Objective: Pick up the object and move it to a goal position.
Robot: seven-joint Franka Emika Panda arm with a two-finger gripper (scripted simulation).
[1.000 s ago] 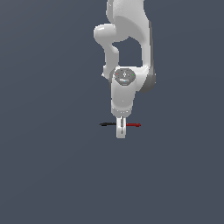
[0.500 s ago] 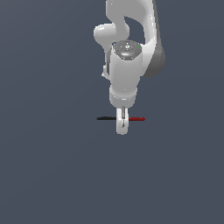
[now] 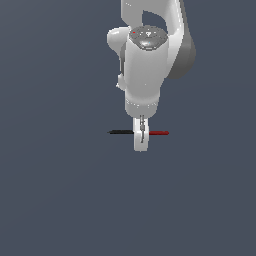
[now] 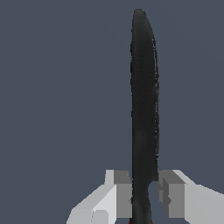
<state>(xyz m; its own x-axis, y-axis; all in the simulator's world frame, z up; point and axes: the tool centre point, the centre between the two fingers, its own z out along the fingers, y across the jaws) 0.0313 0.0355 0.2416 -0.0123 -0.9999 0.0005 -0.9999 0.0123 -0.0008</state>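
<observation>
Your gripper point(image 3: 141, 141) hangs below the white arm point(image 3: 150, 55), pointing straight down, fingers point(image 4: 120, 192) closed narrowly on the middle of the knife point(image 3: 138, 132). You see the knife lying level across the fingers, black half toward the exterior view's left, red half toward its right, against plain grey ground.

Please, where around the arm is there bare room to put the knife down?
The gripper holds the knife at its middle. In the exterior view the grey surface shows bare on both sides of the arm and below the knife. The only crowded part is under the arm itself.
</observation>
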